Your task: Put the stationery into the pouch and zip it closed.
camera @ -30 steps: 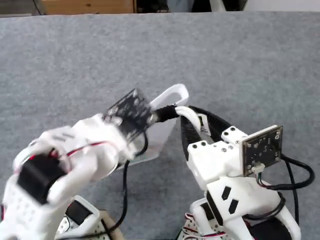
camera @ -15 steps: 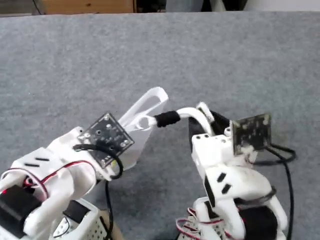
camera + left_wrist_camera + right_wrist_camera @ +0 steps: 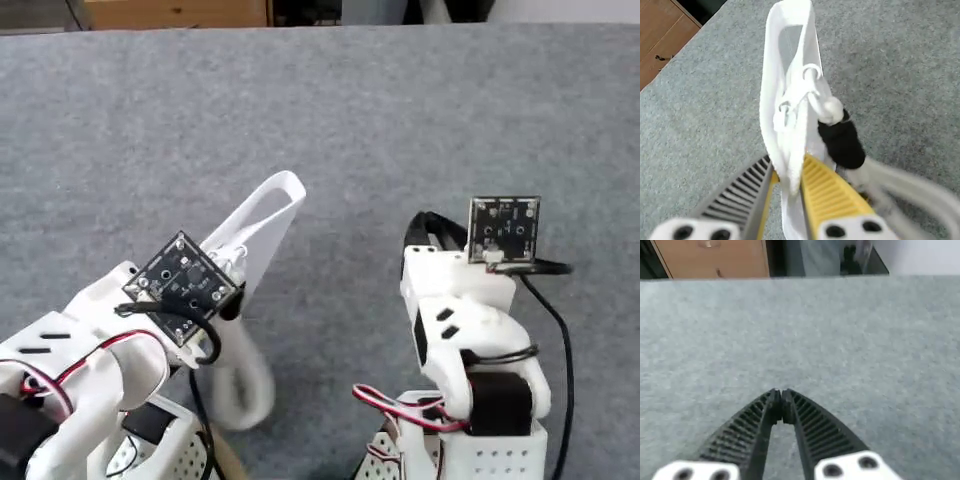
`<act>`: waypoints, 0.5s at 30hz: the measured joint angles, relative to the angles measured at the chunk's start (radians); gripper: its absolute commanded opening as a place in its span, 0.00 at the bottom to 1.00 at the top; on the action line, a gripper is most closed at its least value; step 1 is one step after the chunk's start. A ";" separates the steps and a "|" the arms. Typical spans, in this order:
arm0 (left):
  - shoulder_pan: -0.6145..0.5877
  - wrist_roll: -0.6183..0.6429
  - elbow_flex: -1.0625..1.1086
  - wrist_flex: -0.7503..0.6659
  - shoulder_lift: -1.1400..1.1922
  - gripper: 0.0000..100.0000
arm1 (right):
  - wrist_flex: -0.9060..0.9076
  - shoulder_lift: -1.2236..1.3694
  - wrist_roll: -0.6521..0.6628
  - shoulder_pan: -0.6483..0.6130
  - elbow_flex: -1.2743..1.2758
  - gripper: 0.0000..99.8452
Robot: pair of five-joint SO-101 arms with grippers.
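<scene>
Over the surface we hold the pouch lifted, with the left end effector clamped on its near end. The right end effector is pressed together, empty, well apart from the pouch. A cord dangles beside the pouch. We judge this the closing stage, though we cannot tell the zip's state; next we should lay the pouch down and release. A second ago the right end effector held that cord at the pouch; it has since let go and drawn back.

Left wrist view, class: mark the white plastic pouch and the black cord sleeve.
white plastic pouch [image 3: 769, 90], left wrist view, its side rim.
black cord sleeve [image 3: 842, 144], left wrist view, its middle.
</scene>
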 measured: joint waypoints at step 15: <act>0.000 0.106 0.002 -0.097 0.086 0.03 | 0.347 -0.224 -0.235 -0.511 -0.049 0.23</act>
